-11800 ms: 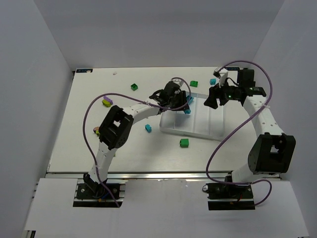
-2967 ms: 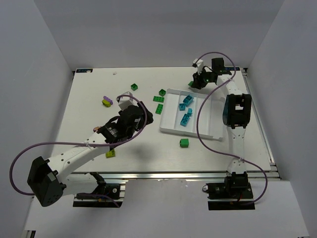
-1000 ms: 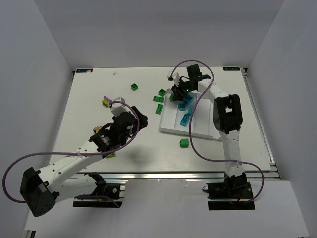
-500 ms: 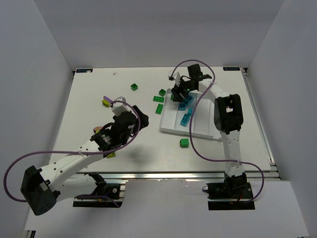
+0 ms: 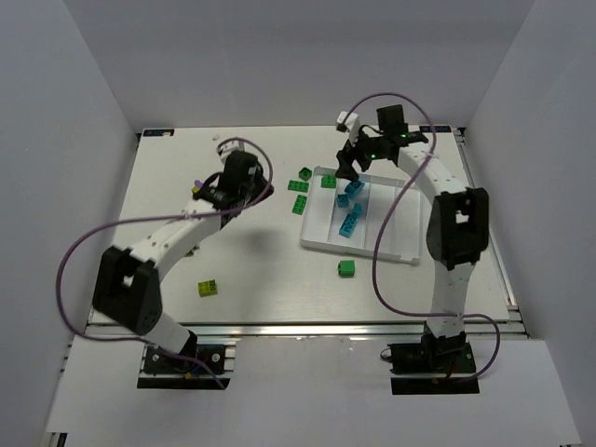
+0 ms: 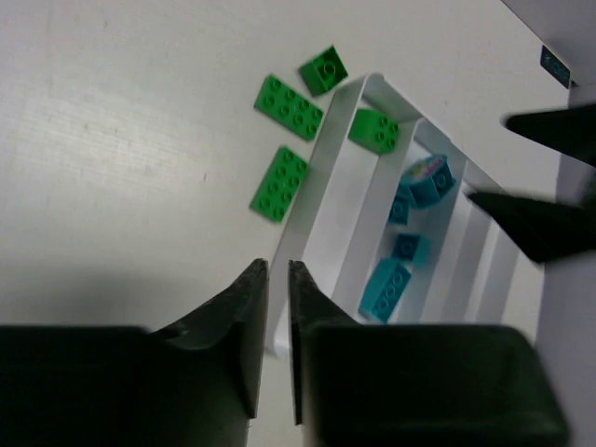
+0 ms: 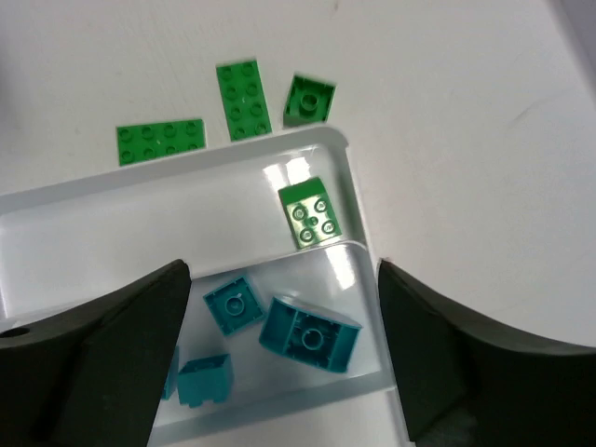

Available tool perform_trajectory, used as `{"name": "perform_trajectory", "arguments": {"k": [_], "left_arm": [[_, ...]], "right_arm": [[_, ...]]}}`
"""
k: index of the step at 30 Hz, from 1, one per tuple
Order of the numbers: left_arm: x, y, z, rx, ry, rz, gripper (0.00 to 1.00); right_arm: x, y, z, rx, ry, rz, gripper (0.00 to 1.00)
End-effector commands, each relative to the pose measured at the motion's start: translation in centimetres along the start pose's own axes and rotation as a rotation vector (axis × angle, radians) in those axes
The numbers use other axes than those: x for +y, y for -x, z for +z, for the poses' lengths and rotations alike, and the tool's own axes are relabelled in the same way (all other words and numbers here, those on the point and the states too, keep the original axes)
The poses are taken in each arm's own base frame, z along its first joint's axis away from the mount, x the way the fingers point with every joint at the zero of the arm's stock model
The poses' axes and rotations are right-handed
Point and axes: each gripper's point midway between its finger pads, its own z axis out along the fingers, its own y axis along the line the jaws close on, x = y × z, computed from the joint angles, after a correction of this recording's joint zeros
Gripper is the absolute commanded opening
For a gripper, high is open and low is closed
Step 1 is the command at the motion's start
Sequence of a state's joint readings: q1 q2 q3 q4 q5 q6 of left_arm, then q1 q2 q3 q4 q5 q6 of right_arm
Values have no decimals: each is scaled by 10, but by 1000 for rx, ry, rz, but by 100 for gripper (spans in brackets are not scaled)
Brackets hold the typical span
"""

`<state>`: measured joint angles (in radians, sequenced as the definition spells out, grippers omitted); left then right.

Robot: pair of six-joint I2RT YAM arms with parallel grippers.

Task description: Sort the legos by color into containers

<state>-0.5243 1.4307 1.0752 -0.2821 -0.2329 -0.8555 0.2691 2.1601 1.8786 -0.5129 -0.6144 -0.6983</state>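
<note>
Right gripper (image 7: pixel 282 279) hung over the corner of the tray (image 7: pixel 186 177), jaws spread wide, and I saw nothing between them. Right under it in the right wrist view, one green brick (image 7: pixel 309 213) lay studs-up in the end compartment, centre right of the frame. Across the low ridge, the cyan bricks (image 7: pixel 309 333) sat in the next compartment, lower centre. Outside the rim, upper left of that view, I had two flat green plates (image 7: pixel 244 100) on the table (image 7: pixel 447 112), with a small green brick (image 7: pixel 309 99) just beside them. Left gripper (image 6: pixel 277 275) was above the table to the left of the tray, jaws drawn almost together. Only a thin slit showed between them, and nothing was in it. From overhead, I spotted another green brick (image 5: pixel 346 268) alone just below the tray's near edge, centre of the frame. A lime brick (image 5: pixel 209 288) lay well apart at lower left.
</note>
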Motion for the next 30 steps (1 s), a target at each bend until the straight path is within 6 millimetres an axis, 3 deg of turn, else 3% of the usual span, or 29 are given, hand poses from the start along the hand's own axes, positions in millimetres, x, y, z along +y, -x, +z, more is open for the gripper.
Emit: {"name": "perform_trajectory", "arguments": {"k": [1,2,3,4,5,6,7,8,10,11,12,13,16,22,30], "left_arm": [[-36,7,30,137,-105,95,35],[-21,-12,44,201,-63,122,45],[-41,7,51,173,-92,136,57],[-32,-7,76,223,-55,177,66],[-36,-13,83,269,-66,192,76],[-58,7,89,231,-97,204,80],[-46,-7,115,273,-43,217,81],[-42,-9,123,298,-13,224,81],[-48,-7,148,304,7,221,81],[-68,10,152,266,-26,202,81],[-52,-1,170,286,43,200,81],[-52,1,176,277,57,188,81],[-54,1,194,254,72,143,80],[-60,1,218,197,33,74,76],[-59,1,241,145,30,65,73]], "right_arm": [[2,75,-74,-213,-117,-94,89],[5,72,-79,-231,-127,-76,89],[16,50,-74,-212,-109,-24,89],[24,51,-78,-233,-82,-19,89],[33,53,-84,-247,-43,-24,88],[46,37,-89,-205,20,-14,79],[58,45,-95,-234,90,-25,66],[63,40,-102,-233,121,-17,39],[76,32,-116,-231,173,37,20],[78,31,-119,-234,172,61,20],[83,20,-118,-227,175,92,21],[84,22,-127,-236,152,90,29],[93,12,-133,-233,132,98,34],[111,-3,-137,-238,132,140,35],[118,-8,-143,-259,130,170,35]]}}
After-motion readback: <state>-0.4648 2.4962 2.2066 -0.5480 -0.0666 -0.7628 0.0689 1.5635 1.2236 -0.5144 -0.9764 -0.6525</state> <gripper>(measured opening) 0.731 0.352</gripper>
